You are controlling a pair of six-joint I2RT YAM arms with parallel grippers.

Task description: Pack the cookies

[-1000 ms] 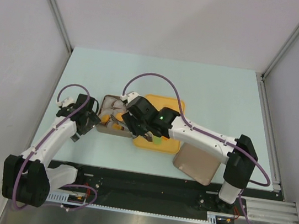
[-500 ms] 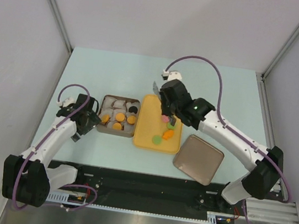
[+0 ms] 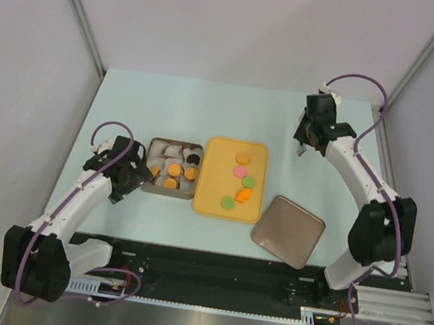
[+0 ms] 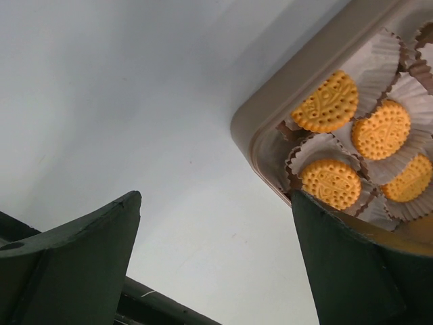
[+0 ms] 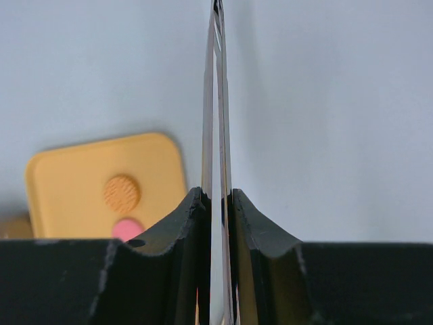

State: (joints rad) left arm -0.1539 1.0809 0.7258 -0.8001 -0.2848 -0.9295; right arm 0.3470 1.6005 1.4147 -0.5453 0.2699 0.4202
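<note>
Step in hand: transfer of the cookies from the yellow tray to the tin on its left. Orange, pink and green ones lie loose on the tray. Several orange and one black sit in paper cups in the tin.

The right gripper, far right and well apart from the tray, is clamped on thin metal tongs. The left gripper is spread wide and empty, just beside the tin.

Next move, as judged: open the right gripper, still at the far right.

The right gripper, pinching tweezers, now hangs over the table's far right; the yellow tray lies uncovered.
</note>
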